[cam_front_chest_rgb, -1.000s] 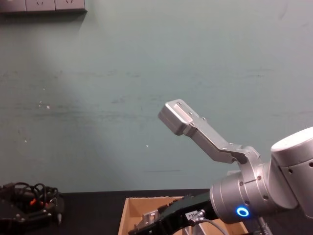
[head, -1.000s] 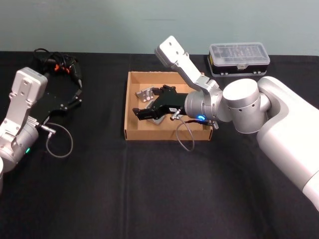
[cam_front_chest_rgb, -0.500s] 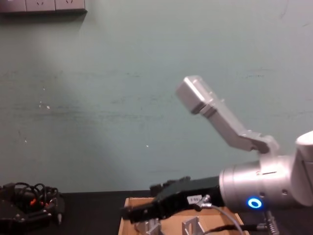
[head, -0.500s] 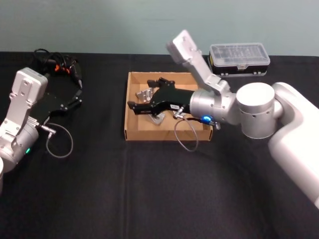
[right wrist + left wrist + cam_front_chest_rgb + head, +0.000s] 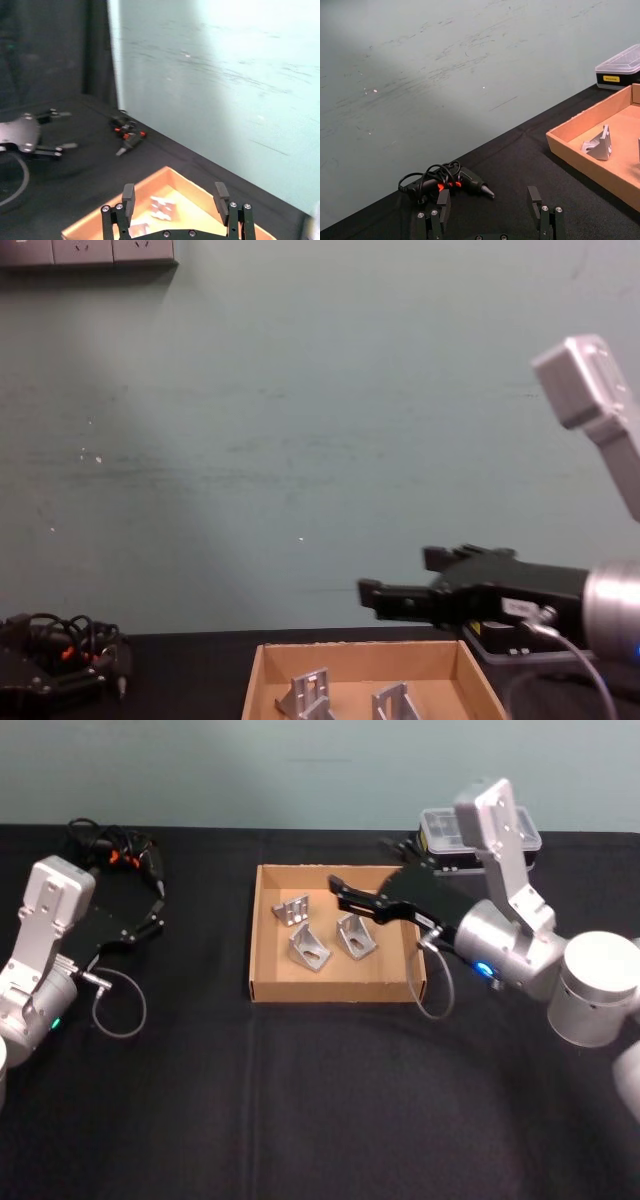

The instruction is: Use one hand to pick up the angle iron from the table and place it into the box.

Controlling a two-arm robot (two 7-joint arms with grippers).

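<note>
The right end effector (image 5: 345,894) is hanging over the box (image 5: 262,942), fingers apart and empty. The irons (image 5: 309,948) are looking stiff, light and slippery; grab a flat side.

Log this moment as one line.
right gripper: open, empty, above box | brackets: three inside | left gripper: open, parked

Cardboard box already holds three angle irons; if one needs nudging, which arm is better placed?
Right. The right gripper hangs open above the cardboard box, by the angle irons. The left gripper, also open, is parked over the table beside the box, near the black glue gun.
</note>
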